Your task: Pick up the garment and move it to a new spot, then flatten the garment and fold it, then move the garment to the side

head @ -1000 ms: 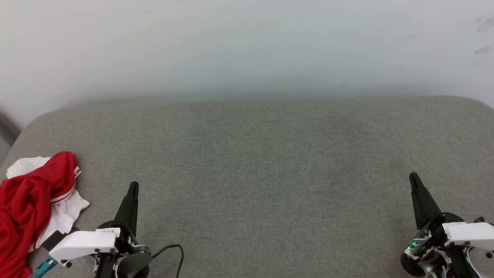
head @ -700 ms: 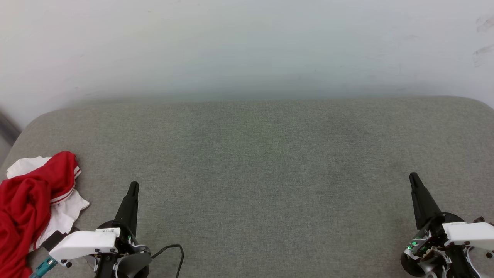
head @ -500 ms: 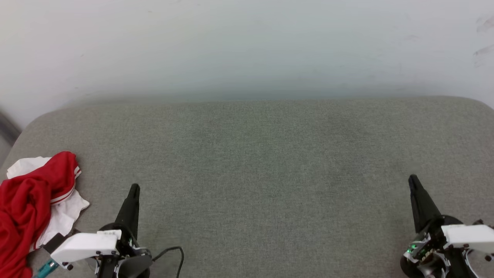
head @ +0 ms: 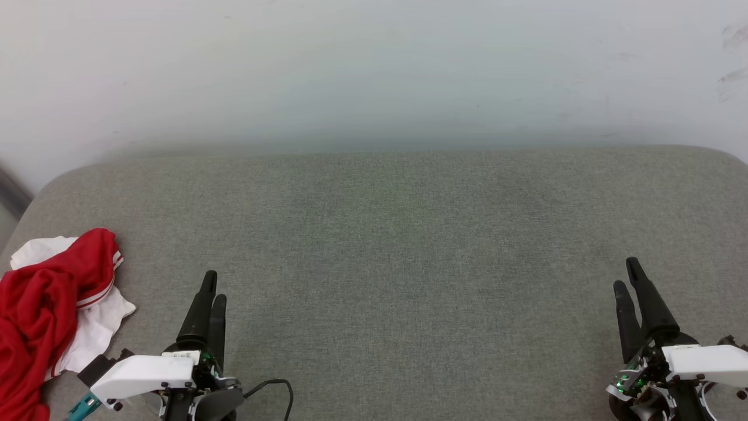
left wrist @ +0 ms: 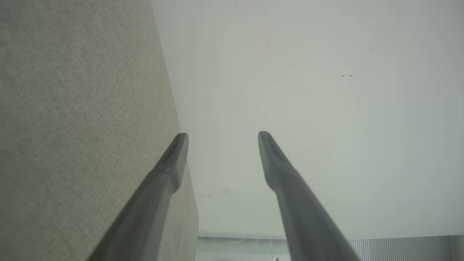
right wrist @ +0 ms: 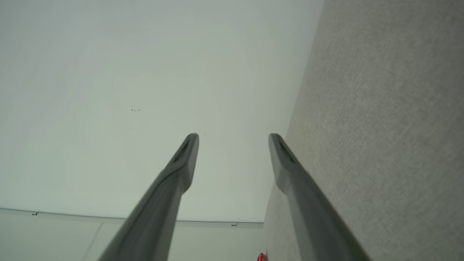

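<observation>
Crumpled red-and-white garment (head: 41,304) lying at the left edge of the grey upholstered cushion (head: 409,245). Left gripper (head: 214,286) near it but apart, fingers spread and empty. Right gripper (head: 624,273) well apart at the cushion's right side, likewise spread, grasping nothing.

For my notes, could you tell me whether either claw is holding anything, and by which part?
Nothing is held: the left claw and the right claw stand open and empty; the garment lies crumpled, untouched.

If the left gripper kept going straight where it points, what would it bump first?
Probably the white wall: the left gripper, open, points across the grey cushion with nothing in between. The red garment lies off to its left.
</observation>
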Available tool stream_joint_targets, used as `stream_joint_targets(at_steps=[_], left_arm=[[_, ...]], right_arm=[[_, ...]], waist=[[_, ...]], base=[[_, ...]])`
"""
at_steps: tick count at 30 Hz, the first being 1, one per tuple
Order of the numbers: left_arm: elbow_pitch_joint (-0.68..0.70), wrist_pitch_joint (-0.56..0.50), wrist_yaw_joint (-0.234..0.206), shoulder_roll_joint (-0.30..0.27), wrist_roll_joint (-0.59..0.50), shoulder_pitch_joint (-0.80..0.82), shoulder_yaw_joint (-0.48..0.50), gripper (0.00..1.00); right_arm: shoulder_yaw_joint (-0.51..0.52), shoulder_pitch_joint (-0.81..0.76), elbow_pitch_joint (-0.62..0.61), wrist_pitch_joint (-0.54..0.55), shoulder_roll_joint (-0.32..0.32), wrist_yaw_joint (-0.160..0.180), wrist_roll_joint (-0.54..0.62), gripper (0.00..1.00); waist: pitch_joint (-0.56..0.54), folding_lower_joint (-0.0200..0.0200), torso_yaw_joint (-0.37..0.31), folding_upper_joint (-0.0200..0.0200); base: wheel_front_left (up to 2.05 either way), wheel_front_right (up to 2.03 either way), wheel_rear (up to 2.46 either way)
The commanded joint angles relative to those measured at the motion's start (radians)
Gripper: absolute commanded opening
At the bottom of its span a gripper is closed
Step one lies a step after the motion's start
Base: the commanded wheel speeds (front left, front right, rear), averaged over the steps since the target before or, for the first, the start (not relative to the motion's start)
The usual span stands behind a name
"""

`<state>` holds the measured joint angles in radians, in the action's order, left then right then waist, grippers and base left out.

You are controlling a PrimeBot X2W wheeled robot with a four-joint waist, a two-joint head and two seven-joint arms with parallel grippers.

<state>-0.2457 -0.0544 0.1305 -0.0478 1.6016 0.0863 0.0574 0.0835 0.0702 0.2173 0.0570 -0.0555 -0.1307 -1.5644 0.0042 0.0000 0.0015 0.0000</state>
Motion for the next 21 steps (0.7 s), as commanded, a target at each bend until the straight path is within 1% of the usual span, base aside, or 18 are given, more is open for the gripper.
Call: stream_joint_targets(at_steps=[1, 5, 10, 16, 21], left_arm=[[0.026, 0.012, 0.000, -0.002, -0.013, 0.031, -0.010, 1.00], [0.041, 0.030, 0.000, -0.002, -0.049, 0.033, -0.021, 1.00], [0.060, 0.051, 0.000, -0.002, -0.131, 0.035, -0.021, 1.00], [0.085, 0.075, 0.000, -0.002, -0.260, 0.034, -0.032, 1.00], [0.094, 0.095, 0.000, -0.002, -0.400, 0.033, -0.047, 1.00]], right_arm=[[-0.007, 0.006, -0.029, -0.011, -0.014, 0.000, 0.016, 1.00], [-0.022, 0.004, -0.044, -0.031, -0.025, 0.000, 0.052, 1.00], [-0.037, 0.002, -0.058, -0.054, -0.037, 0.000, 0.125, 1.00], [-0.038, 0.000, -0.079, -0.079, -0.033, 0.000, 0.241, 1.00], [-0.045, -0.004, -0.093, -0.097, -0.038, 0.000, 0.362, 1.00]], waist=[[0.000, 0.0000, 0.000, 0.0000], [0.000, 0.0000, 0.001, 0.0000], [0.000, 0.0000, 0.002, 0.0000], [0.000, 0.0000, 0.003, 0.0000], [-0.001, 0.0000, 0.004, 0.0000]], base=[[0.00, 0.00, 0.00], [0.00, 0.00, 0.00], [0.00, 0.00, 0.00], [0.00, 0.00, 0.00], [0.00, 0.00, 0.00]])
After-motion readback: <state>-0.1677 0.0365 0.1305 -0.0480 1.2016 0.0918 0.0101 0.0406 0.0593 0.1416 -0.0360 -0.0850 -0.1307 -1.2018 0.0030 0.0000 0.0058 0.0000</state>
